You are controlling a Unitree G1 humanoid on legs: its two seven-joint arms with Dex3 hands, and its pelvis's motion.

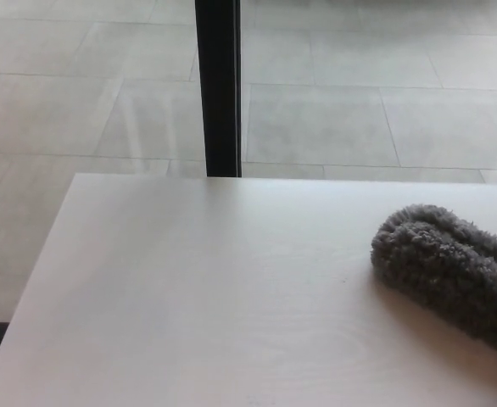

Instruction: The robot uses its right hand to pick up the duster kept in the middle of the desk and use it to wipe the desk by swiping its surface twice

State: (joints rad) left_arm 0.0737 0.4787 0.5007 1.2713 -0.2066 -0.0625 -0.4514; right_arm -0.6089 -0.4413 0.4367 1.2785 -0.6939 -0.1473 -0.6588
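Fingers out of frame, both hands unseen, grip unknowable. Duster (pixel 452 267) at 3 o'clock on desk (pixel 206 297): fluffy, soft, likely light; hold its hidden rear end.

Soft, even daylight, low contrast, washed-out tones. Pale sheen across desk (pixel 198 297). Faint shadow beneath duster (pixel 448 267) near desk's right edge. Slight overall softness, duster fibres fuzzy.

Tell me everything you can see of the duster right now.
The duster is a grey, fluffy, oblong pad of looped, woolly-looking pile. It lies on the pale desk near the right edge of the view, slanting from upper left to lower right, where the frame cuts it off. No handle or hand shows.
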